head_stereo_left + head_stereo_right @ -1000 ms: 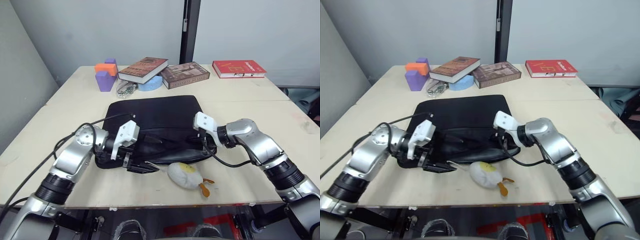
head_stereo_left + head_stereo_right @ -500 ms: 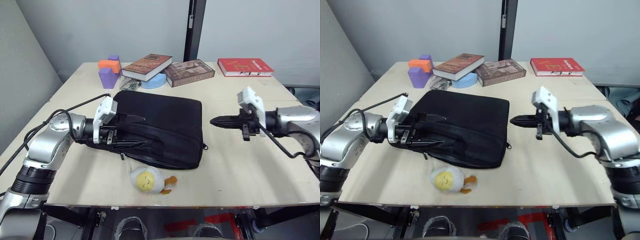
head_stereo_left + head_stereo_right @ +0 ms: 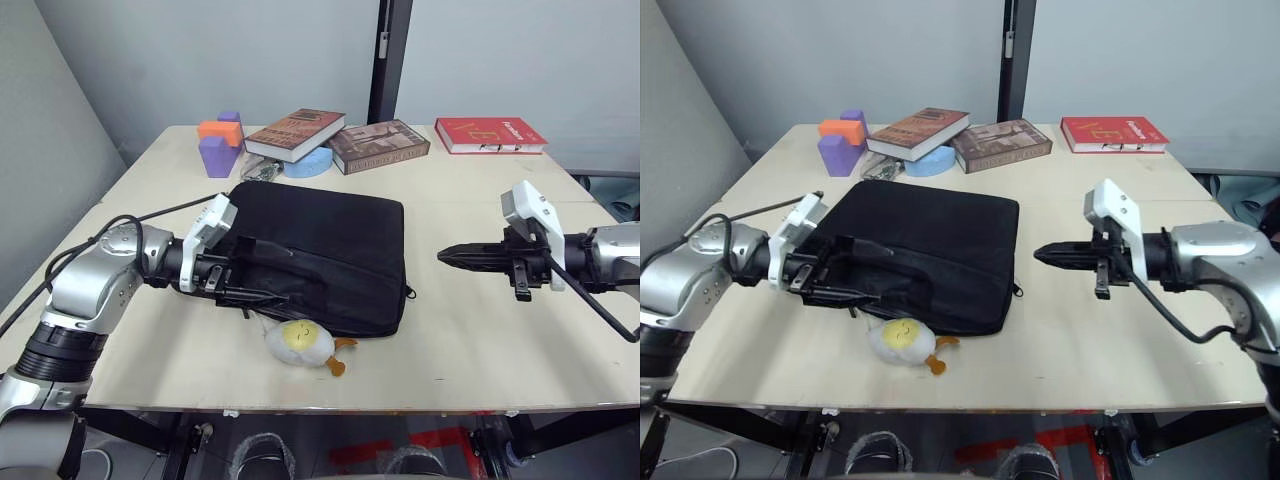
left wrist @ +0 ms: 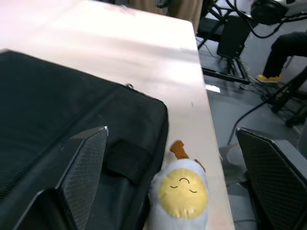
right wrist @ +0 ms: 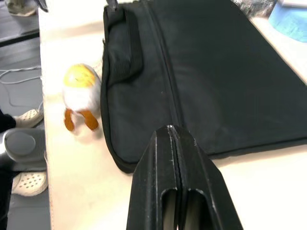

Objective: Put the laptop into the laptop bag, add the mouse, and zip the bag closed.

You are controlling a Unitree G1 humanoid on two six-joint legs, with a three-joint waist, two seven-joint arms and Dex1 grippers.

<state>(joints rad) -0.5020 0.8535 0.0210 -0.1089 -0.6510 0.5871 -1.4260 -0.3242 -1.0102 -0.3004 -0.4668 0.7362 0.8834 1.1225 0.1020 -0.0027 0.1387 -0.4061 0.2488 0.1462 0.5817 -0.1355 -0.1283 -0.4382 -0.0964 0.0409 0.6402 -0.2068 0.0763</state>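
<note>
The black laptop bag point(image 3: 330, 235) lies flat in the middle of the table, handles and front pocket toward its near edge. My left gripper point(image 3: 245, 285) is open at the bag's near left corner. In the left wrist view its fingers point(image 4: 81, 177) stand wide apart, one above the bag point(image 4: 48, 96). My right gripper point(image 3: 447, 257) is shut and empty. It hovers over bare table to the right of the bag, pointing at it, and its closed fingers point(image 5: 169, 158) face the bag point(image 5: 216, 72). The laptop and the mouse are hidden or out of view.
A white-and-yellow egg plush point(image 3: 300, 342) lies just in front of the bag near the table's front edge. Books point(image 3: 292, 133), a blue ring, purple and orange blocks point(image 3: 217, 148) and a red book point(image 3: 490, 133) line the far side. Bare table point(image 3: 480, 330) lies right of the bag.
My right gripper has left the bag's front edge and drawn back to the right, shut. The bag has turned and the plush has shifted beside it. The camera has also moved.
</note>
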